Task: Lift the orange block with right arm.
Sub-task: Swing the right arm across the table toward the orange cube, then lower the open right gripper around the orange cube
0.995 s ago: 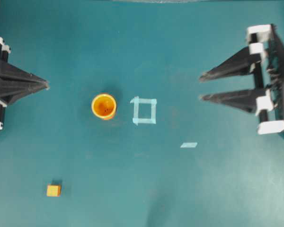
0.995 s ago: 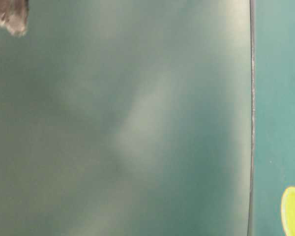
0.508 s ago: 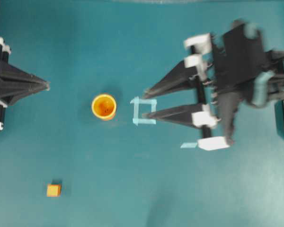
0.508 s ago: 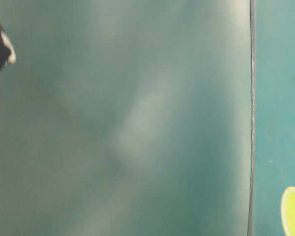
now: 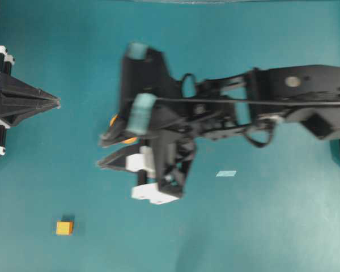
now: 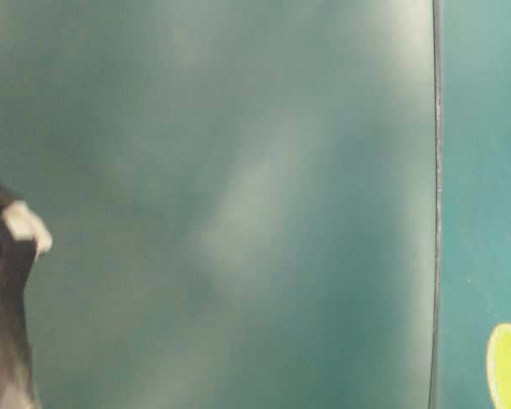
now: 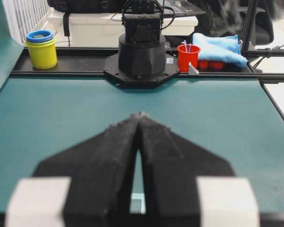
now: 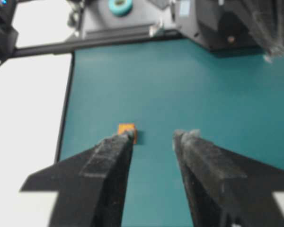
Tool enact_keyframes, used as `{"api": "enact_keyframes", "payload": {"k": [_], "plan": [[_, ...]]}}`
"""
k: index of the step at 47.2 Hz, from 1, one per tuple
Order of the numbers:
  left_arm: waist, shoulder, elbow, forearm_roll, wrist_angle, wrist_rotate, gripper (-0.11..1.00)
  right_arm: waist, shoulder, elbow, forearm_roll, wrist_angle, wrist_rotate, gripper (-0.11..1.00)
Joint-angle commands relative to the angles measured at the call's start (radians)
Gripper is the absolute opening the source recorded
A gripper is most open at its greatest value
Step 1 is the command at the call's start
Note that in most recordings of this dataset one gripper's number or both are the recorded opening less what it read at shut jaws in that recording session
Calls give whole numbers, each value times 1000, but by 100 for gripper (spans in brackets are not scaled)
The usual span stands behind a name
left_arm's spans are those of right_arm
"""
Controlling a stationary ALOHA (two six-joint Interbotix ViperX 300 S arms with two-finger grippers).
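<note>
The reach is under way: the right gripper (image 5: pixel 102 152), jaws apart and empty, hangs mid-table; the block (image 5: pixel 64 228) sits near the front-left corner. Next it must travel there, descend, and straddle it.

Teal table (image 7: pixel 47 118) (matte), white cabinet (image 7: pixel 99 26) behind, blue cloth (image 7: pixel 217 47)

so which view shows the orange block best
The overhead view: the orange block lies whole and unobstructed on the table, apart from the right gripper. The right wrist view shows it small, partly behind a fingertip. The table-level and left wrist views do not show it.
</note>
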Motion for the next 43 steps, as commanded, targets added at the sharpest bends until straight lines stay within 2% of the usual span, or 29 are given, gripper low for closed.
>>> {"api": "enact_keyframes", "payload": {"k": [1, 12, 19, 29, 43], "plan": [[0, 11, -25, 2, -6, 0, 0, 9, 26, -112, 5, 66, 6, 47], [2, 11, -25, 2, -6, 0, 0, 31, 166, -314, 6, 207, 8, 47], [2, 11, -26, 3, -6, 0, 0, 40, 241, -417, 25, 265, 9, 47], [2, 11, -25, 2, -6, 0, 0, 52, 305, -466, 40, 272, 9, 47], [2, 11, -26, 3, -5, 0, 0, 60, 368, -469, 41, 244, 8, 47]]}}
